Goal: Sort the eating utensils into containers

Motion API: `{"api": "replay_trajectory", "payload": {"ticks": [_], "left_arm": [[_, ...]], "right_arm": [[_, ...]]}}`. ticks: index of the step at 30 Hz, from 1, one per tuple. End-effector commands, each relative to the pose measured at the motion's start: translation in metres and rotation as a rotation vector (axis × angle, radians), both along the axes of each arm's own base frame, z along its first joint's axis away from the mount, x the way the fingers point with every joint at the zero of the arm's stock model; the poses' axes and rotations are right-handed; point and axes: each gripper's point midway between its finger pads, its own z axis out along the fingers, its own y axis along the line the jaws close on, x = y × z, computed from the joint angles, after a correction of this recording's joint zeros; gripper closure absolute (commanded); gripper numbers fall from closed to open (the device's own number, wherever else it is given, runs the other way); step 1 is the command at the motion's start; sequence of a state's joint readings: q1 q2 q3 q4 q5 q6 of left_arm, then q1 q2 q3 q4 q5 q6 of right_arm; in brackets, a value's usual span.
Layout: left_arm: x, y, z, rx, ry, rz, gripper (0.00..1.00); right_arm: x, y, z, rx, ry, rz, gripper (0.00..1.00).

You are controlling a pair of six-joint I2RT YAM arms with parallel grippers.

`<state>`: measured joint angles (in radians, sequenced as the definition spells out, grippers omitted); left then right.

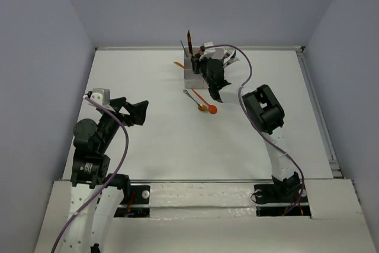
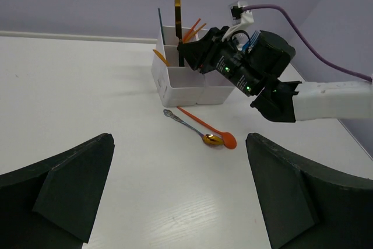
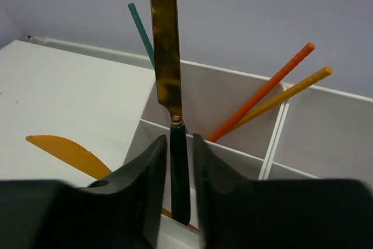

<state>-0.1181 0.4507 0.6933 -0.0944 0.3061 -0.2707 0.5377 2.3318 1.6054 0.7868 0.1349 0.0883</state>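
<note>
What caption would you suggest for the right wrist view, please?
Right gripper straddling the gold-bladed knife standing upright in a white container compartment.

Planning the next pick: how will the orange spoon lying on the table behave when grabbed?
The orange spoon looks thin and plastic, so probably light and slightly bendy. It lies flat, so it may slide rather than lift. Its bowl sits against the metal spoon, which would likely shift too.

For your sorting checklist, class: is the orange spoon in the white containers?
No, the orange spoon lies on the table in front of the containers.
</note>
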Motion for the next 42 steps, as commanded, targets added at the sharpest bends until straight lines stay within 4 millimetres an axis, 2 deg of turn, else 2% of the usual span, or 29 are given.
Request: {"api": "replay_trajectory", "payload": {"ticks": [1,7,9,10,11,13,14,15,16,17,18,19,21,22,25,29,30,32,33,34,36,37,38,39,40,41,42], "left_arm": [[0.002,-0.002,0.011,-0.001,-0.048,-0.007,0.01],[0.001,-0.001,0.011,-0.002,-0.048,-0.005,0.01],[0.002,-0.001,0.011,-0.002,-0.049,-0.004,0.01],[0.001,-0.001,0.012,-0.001,-0.051,-0.004,0.01],[0.001,-0.001,0.012,-0.004,-0.052,-0.004,0.01],[0.0,-0.001,0.014,-0.004,-0.06,-0.004,0.01],[0.0,-0.001,0.014,-0.005,-0.061,-0.004,0.01],[-0.001,0.0,0.014,-0.004,-0.063,-0.002,0.01],[-0.002,0.0,0.015,-0.005,-0.067,0.001,0.01],[-0.003,0.0,0.016,-0.007,-0.07,0.002,0.01],[-0.003,0.001,0.016,-0.006,-0.073,0.004,0.01],[-0.004,0.001,0.018,-0.006,-0.078,0.006,0.01],[-0.005,0.003,0.019,-0.008,-0.084,0.013,0.01],[-0.006,0.003,0.019,-0.009,-0.085,0.015,0.01],[-0.007,0.001,0.019,-0.01,-0.083,0.007,0.01],[-0.007,-0.001,0.018,-0.008,-0.081,-0.004,0.01],[-0.008,-0.001,0.019,-0.01,-0.083,-0.004,0.01],[-0.008,-0.001,0.019,-0.009,-0.085,-0.004,0.01],[-0.008,-0.001,0.02,-0.011,-0.088,-0.002,0.01],[-0.008,-0.001,0.019,-0.011,-0.086,0.001,0.01],[-0.008,0.0,0.018,-0.01,-0.083,0.004,0.01],[-0.008,0.0,0.018,-0.009,-0.082,0.003,0.01],[-0.009,0.0,0.018,-0.01,-0.082,0.002,0.01],[-0.009,0.0,0.018,-0.01,-0.082,0.002,0.01],[-0.008,0.0,0.018,-0.009,-0.082,0.003,0.01],[-0.009,0.0,0.018,-0.009,-0.082,0.003,0.01],[-0.009,0.0,0.018,-0.011,-0.085,0.002,0.01]], "right_arm": [[-0.003,0.004,0.028,0.054,-0.094,0.016,0.64],[-0.013,0.0,0.055,0.052,-0.13,0.027,0.44],[-0.024,-0.006,0.082,0.06,-0.156,0.029,0.39],[-0.03,-0.007,0.091,0.062,-0.166,0.042,0.38],[-0.041,-0.012,0.109,0.06,-0.175,0.05,0.38],[-0.054,-0.016,0.125,0.056,-0.176,0.067,0.38],[-0.062,-0.02,0.115,0.037,-0.137,0.071,0.38],[-0.068,-0.023,0.12,0.043,-0.124,0.075,0.38],[-0.079,-0.03,0.139,0.05,-0.13,0.075,0.4],[-0.085,-0.033,0.133,0.037,-0.081,0.074,0.43],[-0.092,-0.037,0.133,0.067,-0.045,0.067,0.5],[-0.1,-0.042,0.117,0.061,0.013,0.065,0.58],[-0.119,-0.048,0.106,0.085,0.134,0.067,0.76],[-0.129,-0.051,0.083,0.078,0.202,0.071,0.89],[-0.161,-0.044,0.045,0.037,0.367,0.18,0.96],[-0.189,-0.046,0.0,-0.066,0.588,0.233,0.93],[-0.19,-0.046,-0.003,-0.079,0.607,0.234,0.89],[-0.193,-0.044,-0.011,-0.121,0.642,0.231,0.71],[-0.192,-0.044,-0.014,-0.132,0.655,0.226,0.65],[-0.19,-0.043,-0.03,-0.158,0.698,0.224,0.59],[-0.186,-0.034,-0.034,-0.195,0.718,0.247,0.56],[-0.185,-0.03,-0.05,-0.209,0.749,0.262,0.55],[-0.184,-0.028,-0.055,-0.219,0.762,0.272,0.55],[-0.18,-0.018,-0.05,-0.228,0.741,0.289,0.55],[-0.176,-0.017,-0.055,-0.235,0.744,0.283,0.54],[-0.173,-0.016,-0.07,-0.25,0.772,0.278,0.54],[-0.17,-0.014,-0.072,-0.254,0.775,0.28,0.53]]}}
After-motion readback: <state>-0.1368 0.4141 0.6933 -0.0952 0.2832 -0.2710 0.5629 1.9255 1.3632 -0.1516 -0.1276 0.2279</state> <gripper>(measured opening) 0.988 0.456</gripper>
